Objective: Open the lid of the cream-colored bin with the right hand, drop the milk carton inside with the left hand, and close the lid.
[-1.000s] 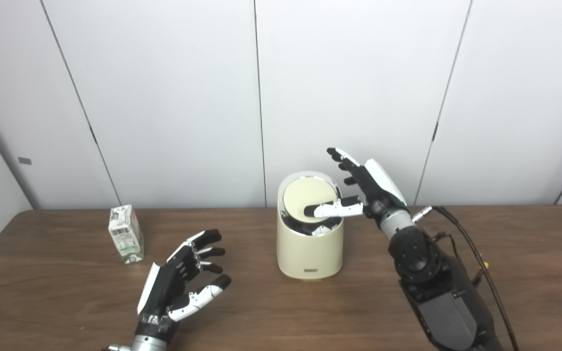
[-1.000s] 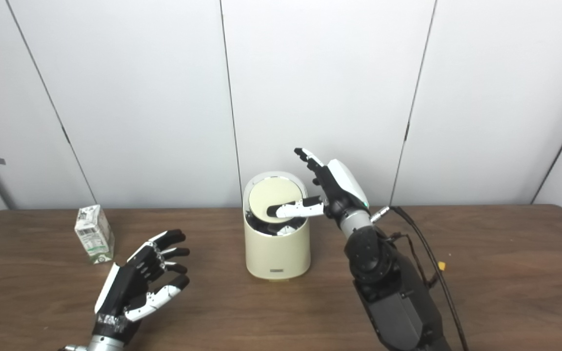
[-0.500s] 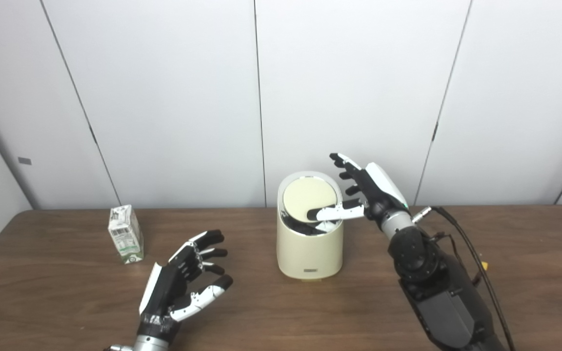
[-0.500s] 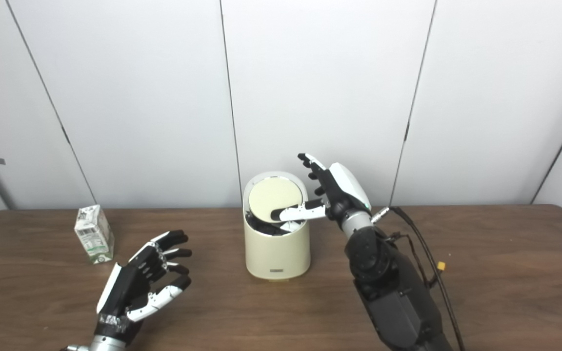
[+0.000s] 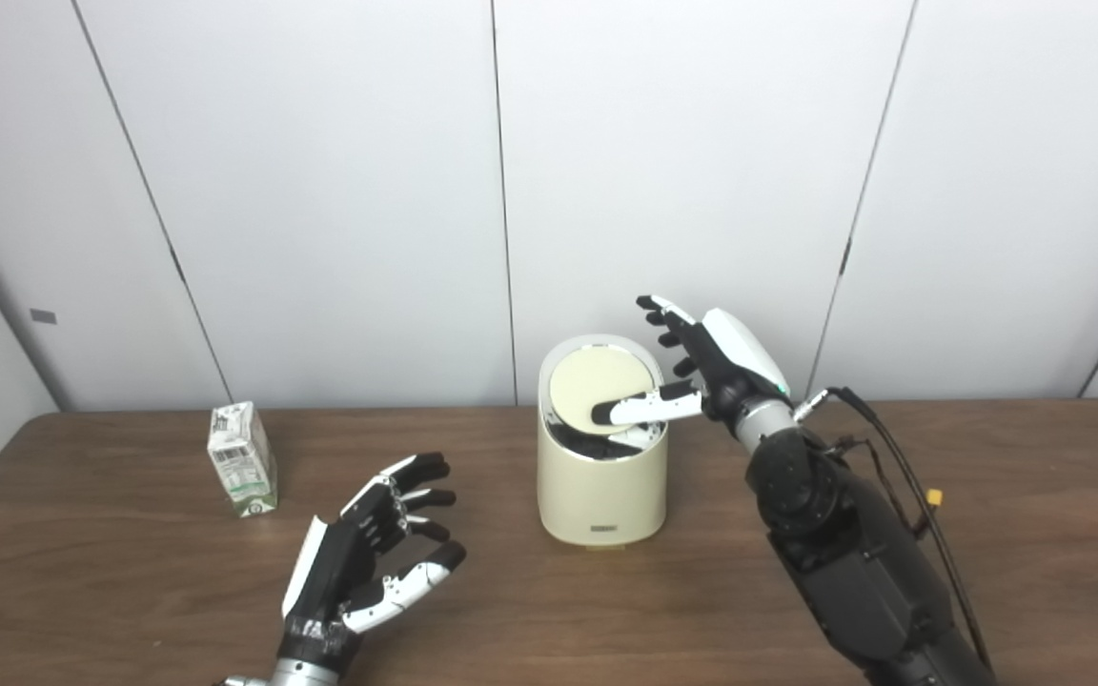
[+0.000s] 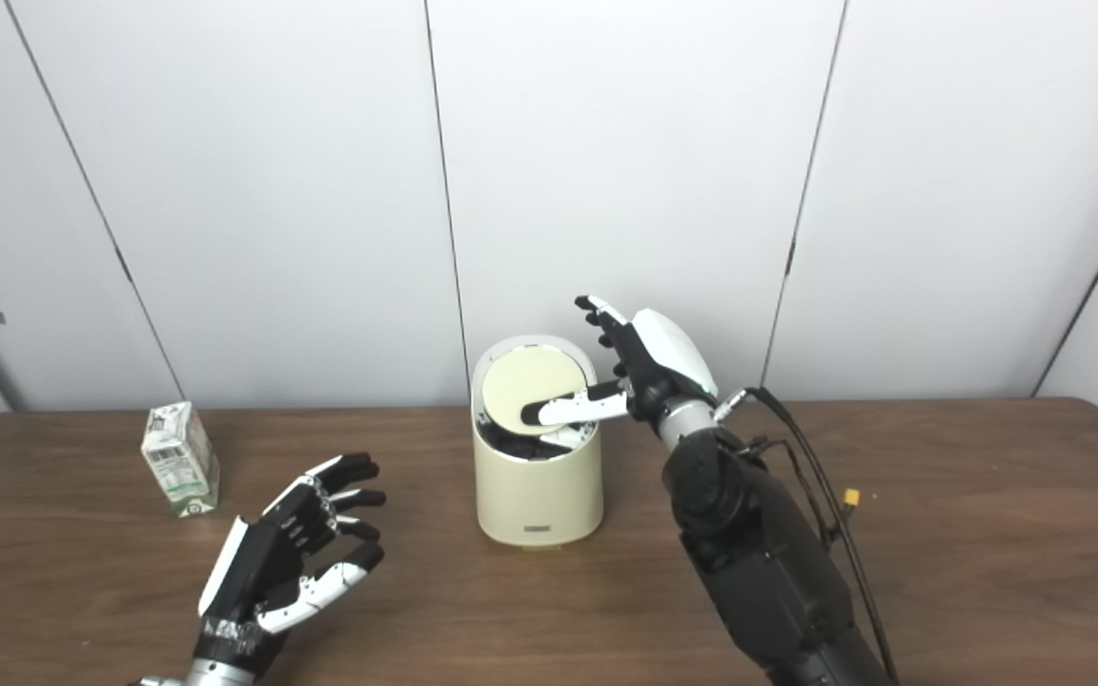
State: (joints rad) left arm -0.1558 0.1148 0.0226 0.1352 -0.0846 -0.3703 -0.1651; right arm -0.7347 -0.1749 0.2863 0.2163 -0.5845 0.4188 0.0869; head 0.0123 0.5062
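The cream-colored bin (image 5: 599,486) stands at the middle of the table. Its round lid (image 5: 585,389) is shut, with a shiny rim showing below it. My right hand (image 5: 716,362) is just right of the bin's top, fingers spread upward, and its thumb lies across the lid's lower edge over the rim. The milk carton (image 5: 242,458) stands upright at the far left, apart from both hands. My left hand (image 5: 358,562) is open and empty low over the table, in front of and to the right of the carton.
The brown wooden table (image 5: 1035,534) runs across the whole view. A black cable (image 5: 902,476) with a small yellow connector hangs beside my right forearm. White wall panels stand close behind the bin.
My right hand stays at the lid, with only a slight dip and rise. My left hand has drifted a little to the right. The view has shifted slightly.
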